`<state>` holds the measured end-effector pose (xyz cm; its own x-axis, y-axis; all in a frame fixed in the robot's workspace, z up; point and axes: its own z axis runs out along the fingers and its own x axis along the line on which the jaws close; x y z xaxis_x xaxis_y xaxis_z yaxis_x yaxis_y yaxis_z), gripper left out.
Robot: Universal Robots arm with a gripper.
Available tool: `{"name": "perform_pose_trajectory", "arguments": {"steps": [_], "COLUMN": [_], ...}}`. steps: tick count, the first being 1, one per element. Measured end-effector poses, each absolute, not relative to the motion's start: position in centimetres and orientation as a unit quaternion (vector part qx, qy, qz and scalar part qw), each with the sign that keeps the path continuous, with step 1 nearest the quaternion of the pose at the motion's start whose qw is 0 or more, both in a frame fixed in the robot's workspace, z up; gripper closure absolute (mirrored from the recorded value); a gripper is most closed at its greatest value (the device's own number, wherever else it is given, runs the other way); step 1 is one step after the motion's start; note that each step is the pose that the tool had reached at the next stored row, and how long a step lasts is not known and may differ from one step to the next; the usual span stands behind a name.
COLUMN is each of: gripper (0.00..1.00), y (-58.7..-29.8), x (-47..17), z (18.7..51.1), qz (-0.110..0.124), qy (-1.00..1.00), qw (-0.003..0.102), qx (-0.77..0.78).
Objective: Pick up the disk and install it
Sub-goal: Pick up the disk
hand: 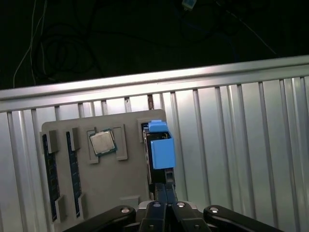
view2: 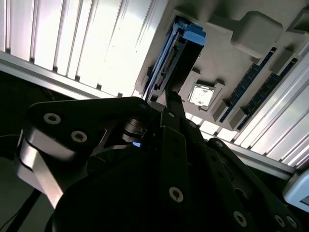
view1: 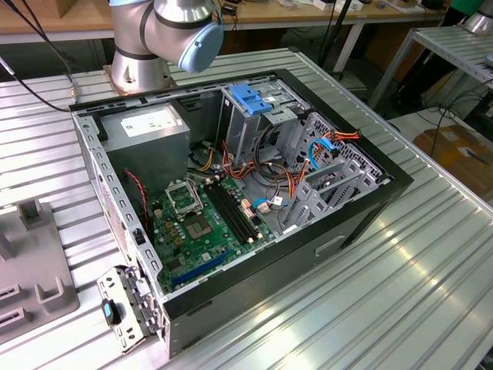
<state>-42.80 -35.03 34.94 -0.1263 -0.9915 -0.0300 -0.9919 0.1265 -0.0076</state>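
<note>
**Claw poised at the disk in its tray**

In both wrist views the black gripper (hand: 165,186) (view2: 171,104) sits at the near end of the disk (hand: 161,150) (view2: 181,53), a silver-black hard drive with blue plastic rails. The claw is not clenched on it. The disk stands on edge in a slot of the grey moulded tray (hand: 111,183) (view2: 251,29), beside a square silver processor chip (hand: 102,141) (view2: 200,95).

In the exterior view, the open black computer case (view1: 347,223) lies at centre on the ribbed metal table (view1: 400,308). The silver arm base (view1: 166,31) rises beyond it at eleven o'clock.
</note>
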Motion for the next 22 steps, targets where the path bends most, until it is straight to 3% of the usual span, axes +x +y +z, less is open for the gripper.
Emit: {"name": "perform_pose_trajectory", "arguments": {"steps": [19, 20, 22], "gripper": [0.89, 0.76, 0.64], "y": [-35.04, -35.04, -35.04], "x": [-43.18, -43.18, -43.18], "z": [34.65, 34.65, 34.65], "qz": [0.006, 0.006, 0.006], "qy": [0.750, 0.750, 0.750], "qw": [0.015, 0.016, 0.016], "qx": [-0.661, -0.661, -0.661]}}
